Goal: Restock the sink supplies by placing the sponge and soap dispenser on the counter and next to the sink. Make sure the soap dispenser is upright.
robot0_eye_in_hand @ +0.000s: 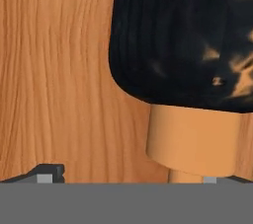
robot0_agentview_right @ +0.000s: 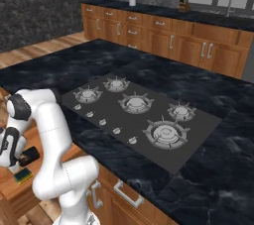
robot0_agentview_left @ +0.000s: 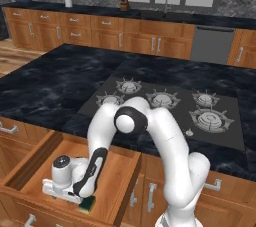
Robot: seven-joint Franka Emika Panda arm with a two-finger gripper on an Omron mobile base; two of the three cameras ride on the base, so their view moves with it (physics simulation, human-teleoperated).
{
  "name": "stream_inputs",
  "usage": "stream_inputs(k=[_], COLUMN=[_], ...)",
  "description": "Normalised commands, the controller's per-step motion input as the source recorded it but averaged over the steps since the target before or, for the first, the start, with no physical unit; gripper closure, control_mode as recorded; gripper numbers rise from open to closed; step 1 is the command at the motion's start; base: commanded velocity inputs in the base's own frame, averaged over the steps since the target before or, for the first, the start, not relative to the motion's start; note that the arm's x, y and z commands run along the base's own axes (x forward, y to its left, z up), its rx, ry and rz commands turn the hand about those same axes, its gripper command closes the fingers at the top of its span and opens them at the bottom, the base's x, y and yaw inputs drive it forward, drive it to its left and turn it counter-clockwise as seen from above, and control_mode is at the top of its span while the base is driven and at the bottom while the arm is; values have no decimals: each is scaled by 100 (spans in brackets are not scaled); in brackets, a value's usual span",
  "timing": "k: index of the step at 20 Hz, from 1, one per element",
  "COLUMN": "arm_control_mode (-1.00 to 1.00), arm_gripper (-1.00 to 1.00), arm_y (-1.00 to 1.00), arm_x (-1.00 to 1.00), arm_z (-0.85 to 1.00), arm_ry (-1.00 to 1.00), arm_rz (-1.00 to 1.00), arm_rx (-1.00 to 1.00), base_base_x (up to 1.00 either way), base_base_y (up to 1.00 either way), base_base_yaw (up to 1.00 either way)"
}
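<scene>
The hand view shows the soap dispenser (robot0_eye_in_hand: 183, 40) lying on the drawer (robot0_eye_in_hand: 54, 70) floor, jaws spread wide around it. The left base view shows the sponge (robot0_agentview_left: 88, 204) beside the gripper (robot0_agentview_left: 62, 193), forearm covering the bottle.

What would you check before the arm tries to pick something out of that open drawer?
1. Drawer pulled open: ok.
2. Gripper down inside the drawer with jaws wide apart: ok.
3. Soap dispenser close under the hand, lying on the drawer floor in the hand view: ok.
4. Dispenser centred between the jaws: cannot tell; it sits off to one side in the hand view.
5. Sponge clear of the jaws, beside the hand at the drawer's front: ok.
6. Anything held yet: not ok, nothing gripped.
</scene>
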Motion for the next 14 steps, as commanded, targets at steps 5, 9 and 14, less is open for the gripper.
stream_inputs(k=[5,9,14], arm_control_mode=[-100,-100,-100], arm_gripper=[100,100,100], arm_y=[0,-2,-10], arm_x=[-3,-4,-20], arm_z=[-29,-2,5], arm_ry=[2,0,-1], arm_rz=[-6,-6,-8], arm_rx=[0,0,0], base_base_x=[0,0,0], base_base_y=[0,0,0], base_base_yaw=[0,0,0])
